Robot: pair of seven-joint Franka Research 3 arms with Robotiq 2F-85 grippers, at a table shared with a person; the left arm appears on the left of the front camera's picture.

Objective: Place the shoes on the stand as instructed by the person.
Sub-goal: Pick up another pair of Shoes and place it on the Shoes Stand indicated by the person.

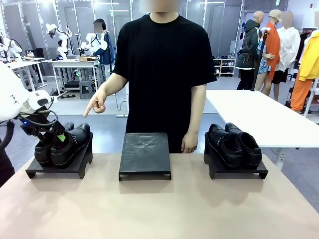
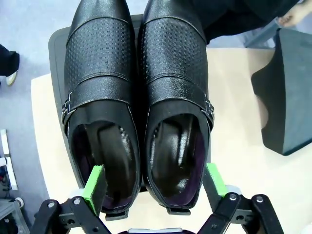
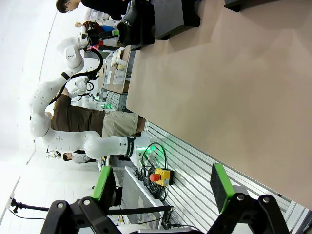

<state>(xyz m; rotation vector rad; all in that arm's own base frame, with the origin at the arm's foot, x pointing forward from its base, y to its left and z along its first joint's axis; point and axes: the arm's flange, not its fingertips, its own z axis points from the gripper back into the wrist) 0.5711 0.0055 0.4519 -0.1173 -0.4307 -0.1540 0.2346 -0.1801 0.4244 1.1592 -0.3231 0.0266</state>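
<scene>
Front view, left to right: left gripper (image 1: pixel 50 135) down at the heel end of the buckle-strapped pair (image 1: pixel 65 144), on the left stand (image 1: pixel 60 167) at about nine o'clock on the table (image 1: pixel 159 209). Beyond, person (image 1: pixel 162 64) in black at twelve o'clock, one hand (image 1: pixel 97 104) pointing an index finger down toward that left stand, other hand (image 1: pixel 189 142) hanging by the table edge. Middle stand (image 1: pixel 144 154) bare-topped, dead centre. Second pair (image 1: pixel 235 144) on the right stand (image 1: pixel 234 167) at about three o'clock. Left wrist view: jaws spread wide, one green pad (image 2: pixel 95 187) inside the heel opening of one shoe, the other pad (image 2: pixel 215 178) outside the other shoe's far wall (contact with the leather unclear), so released, bracketing both heels. Right wrist view: right gripper (image 3: pixel 163 187) released too, pads well apart over floor off the table's edge, holding nothing.
</scene>
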